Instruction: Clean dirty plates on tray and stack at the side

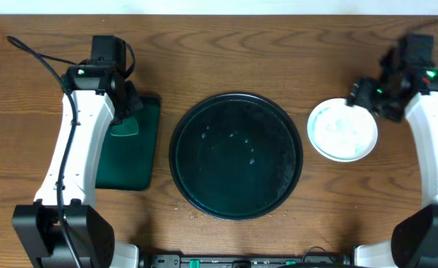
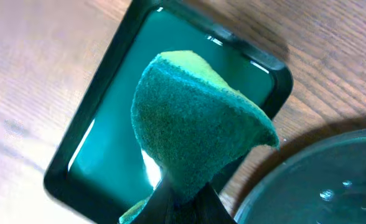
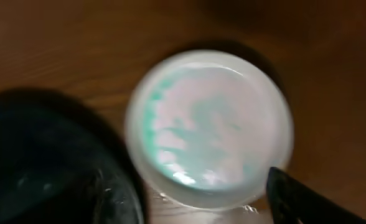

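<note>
Overhead, we record a streaked round white plate [image 1: 343, 131] just right of the large round black tray [image 1: 173, 156]. Left gripper [image 2: 173, 202] clamps a green sponge [image 2: 195, 124] above the rectangular dark green tray [image 2: 102, 143]. The right gripper [image 1: 360, 97] sits at the plate's rim, and it is open.

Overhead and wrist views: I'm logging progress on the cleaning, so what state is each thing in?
black tray: no plates on it, a few drops.
plate: on the table right of the black tray, faint green streaks.
left gripper: shut on the sponge.
sponge: hanging over the green tray.
green tray: on the table, left of the black tray.
right gripper: open, holding nothing.
</note>
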Tool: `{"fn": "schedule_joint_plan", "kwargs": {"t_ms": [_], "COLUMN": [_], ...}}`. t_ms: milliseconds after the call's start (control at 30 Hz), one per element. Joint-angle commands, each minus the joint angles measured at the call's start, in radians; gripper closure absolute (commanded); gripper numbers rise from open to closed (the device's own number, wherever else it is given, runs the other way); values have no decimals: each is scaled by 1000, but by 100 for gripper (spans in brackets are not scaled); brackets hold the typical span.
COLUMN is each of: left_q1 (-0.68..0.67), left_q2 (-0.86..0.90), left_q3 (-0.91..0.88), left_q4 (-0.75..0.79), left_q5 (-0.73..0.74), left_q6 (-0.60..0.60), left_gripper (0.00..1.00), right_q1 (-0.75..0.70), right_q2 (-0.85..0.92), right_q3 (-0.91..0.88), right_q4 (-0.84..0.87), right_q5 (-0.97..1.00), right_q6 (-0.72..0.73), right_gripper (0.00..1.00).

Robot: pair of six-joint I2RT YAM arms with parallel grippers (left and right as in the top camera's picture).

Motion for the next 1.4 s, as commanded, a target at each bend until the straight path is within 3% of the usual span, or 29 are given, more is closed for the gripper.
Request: {"fn": "schedule_joint_plan", "kwargs": {"t_ms": [0,333,433,467,500,533,700,867,1167,1233,1267,1367], "left_q1": [5,46,50,50,50,50,45,29,29,29,29,29], "left_q2": [14,15,15,15,15,15,-49,-241,-492,-515,-523,-530], "left_q3": [-77,-336,-377,-381,-382,-382,-337,-288,-288,-288,-288,-289], "left_q4": [63,414,450,450,449,449,392,336,335,335,335,335], "left_q5": [-24,-31,-31,-31,-31,-31,-31,-30,-30,-31,-31,-31], "left_q6": [157,213,212,212,213,212,213,212,212,212,212,212], "left_gripper": [93,93,68,56,31,27,27,27,26,27,27,27], "right_q1": [108,252,261,263,264,265,265,266,266,266,266,266], "right_q2": [-9,-9,-9,-9,-9,-9,-9,-10,-78,-109,-130,-199], "right_q3": [35,35,35,35,35,35,35,60,323,369,387,403], "right_q4": [3,14,2,-1,-3,-4,-4,4,-60,-60,-60,-56], "right_q5": [-3,48,48,48,48,48,48,47,48,47,47,47], "right_q6": [-48,-63,-66,-66,-66,-66,-66,-103,-153,-152,-152,-152], "right_gripper": [18,16,16,17,17,17,17,18,18,12,1,1]}}
